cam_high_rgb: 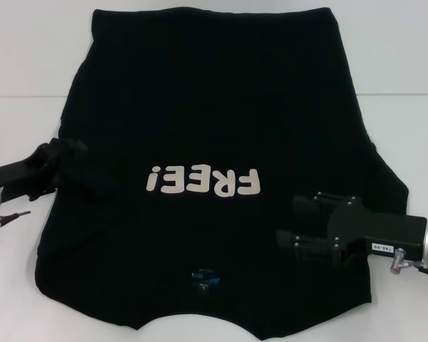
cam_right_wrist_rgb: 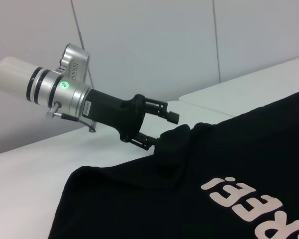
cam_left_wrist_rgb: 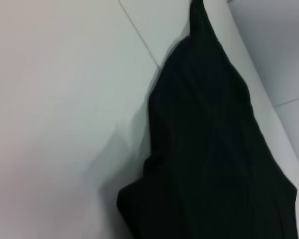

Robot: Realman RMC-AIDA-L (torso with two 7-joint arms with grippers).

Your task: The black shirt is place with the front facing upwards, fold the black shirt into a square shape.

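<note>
The black shirt [cam_high_rgb: 207, 128] lies spread across the white counter [cam_high_rgb: 28, 64] in the head view, front up, filling most of the middle of the scene. Its cream "FREE!" lettering [cam_high_rgb: 203, 182] reads upside down from the head camera, just below centre, and the small blue neck label [cam_high_rgb: 203, 278] sits toward 6 o'clock, near the collar edge closest to the robot. The hem runs along the far side at 12 o'clock.

The left end effector [cam_high_rgb: 70, 160] comes in from 9 o'clock and meets the shirt's edge on that side. In the right wrist view the same left end effector [cam_right_wrist_rgb: 162, 132] shows its fingers [cam_right_wrist_rgb: 170, 116] parted, with a raised bunch of black cloth sitting just beyond their tips; the fabric peaks up there above the counter. The fingers are open and have no grip on that fold. The left wrist view shows only a lifted sweep of the black shirt [cam_left_wrist_rgb: 214, 149] against the pale counter [cam_left_wrist_rgb: 55, 99], with creases running along it.

The right end effector [cam_high_rgb: 299, 224] reaches in from 4 o'clock and hangs over the shirt's front, just to the 4 o'clock side of the lettering. Its two fingers [cam_high_rgb: 308, 204] stand apart, wide open, with nothing held between them.
</note>
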